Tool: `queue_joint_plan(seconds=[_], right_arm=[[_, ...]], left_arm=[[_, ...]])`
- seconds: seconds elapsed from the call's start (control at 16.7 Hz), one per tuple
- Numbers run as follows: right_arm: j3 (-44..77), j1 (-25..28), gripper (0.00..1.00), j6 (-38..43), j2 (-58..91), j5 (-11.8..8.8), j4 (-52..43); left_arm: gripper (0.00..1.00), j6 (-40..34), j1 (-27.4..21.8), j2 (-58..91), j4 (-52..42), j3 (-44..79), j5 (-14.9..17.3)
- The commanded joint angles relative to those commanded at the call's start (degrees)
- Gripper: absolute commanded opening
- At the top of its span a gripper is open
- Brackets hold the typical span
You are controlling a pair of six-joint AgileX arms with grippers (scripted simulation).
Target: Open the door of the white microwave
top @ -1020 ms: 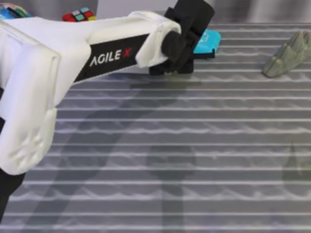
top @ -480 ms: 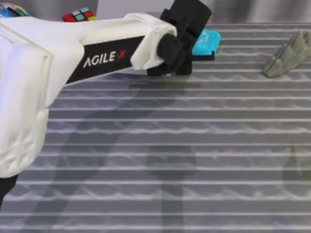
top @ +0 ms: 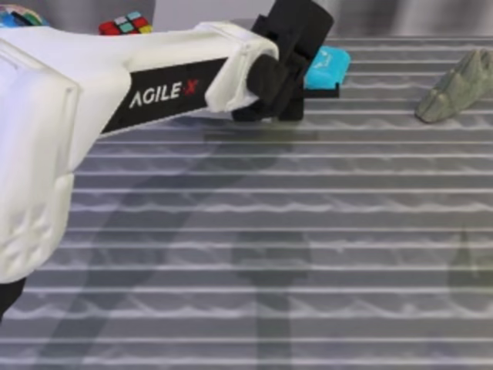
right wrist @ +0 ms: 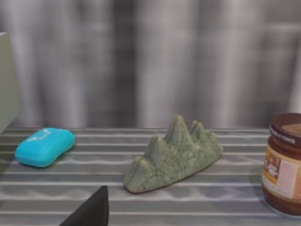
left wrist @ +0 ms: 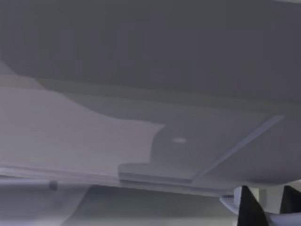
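**Left gripper close against the microwave front, door not visibly swung out**

The left gripper (left wrist: 266,207), black on a white AgileX arm, sits right up against the large boxy white-grey microwave (top: 204,11), which lies directly ahead of it at the table's far edge. Whether the gripper is open or closed I cannot tell. Its wrist view is filled by smooth, flat grey panels that I take for the windowed light-grey door (left wrist: 150,56). I cannot pick out the handle strip.

The door should be rigid, light and hinged. Its hard, slick face offers no purchase, so take hold at the handle edge.

A rounded turquoise soap bar (top: 329,64) lies just beside the gripper, and a crackled grey-green, peaked stone ornament (top: 454,86) is well apart. The right gripper (right wrist: 89,212) is parked facing that ornament; its state is unclear.
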Motion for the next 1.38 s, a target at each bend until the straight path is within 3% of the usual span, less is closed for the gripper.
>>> queue_joint_plan(seconds=[1.38], right_arm=[[0.0, 0.0, 1.00, 0.0, 0.0, 0.0, 0.0]], left_arm=[[0.00, 1.3, -0.1, -1.2, 1.4, -2.1, 1.1]])
